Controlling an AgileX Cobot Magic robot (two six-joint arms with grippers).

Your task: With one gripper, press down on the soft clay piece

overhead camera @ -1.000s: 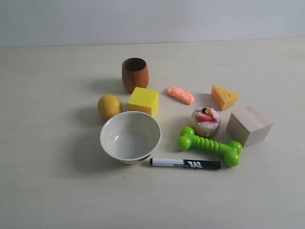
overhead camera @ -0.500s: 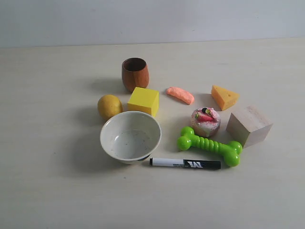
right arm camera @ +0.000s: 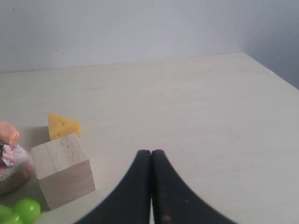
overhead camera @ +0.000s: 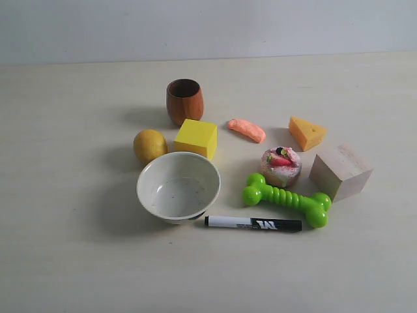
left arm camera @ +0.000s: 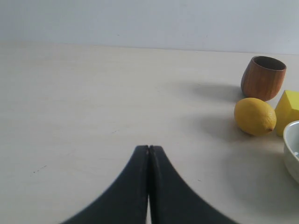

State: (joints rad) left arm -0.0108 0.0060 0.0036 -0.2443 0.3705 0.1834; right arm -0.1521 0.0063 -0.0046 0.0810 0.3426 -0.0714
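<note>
The soft clay piece [overhead camera: 247, 129] is a salmon-orange lumpy strip lying on the table between the yellow cube and the cheese wedge; its end [right arm camera: 7, 132] shows at the edge of the right wrist view. Neither arm appears in the exterior view. My left gripper [left arm camera: 149, 148] is shut with nothing in it, over bare table well away from the lemon. My right gripper [right arm camera: 151, 152] is also shut and empty, off to the side of the wooden block, far from the clay.
Around the clay stand a wooden cup [overhead camera: 184, 101], yellow cube [overhead camera: 196, 137], lemon [overhead camera: 150, 145], white bowl [overhead camera: 178, 186], toy cupcake [overhead camera: 281, 165], cheese wedge [overhead camera: 306, 132], wooden block [overhead camera: 340, 171], green toy bone [overhead camera: 287, 199] and a black marker [overhead camera: 254, 223].
</note>
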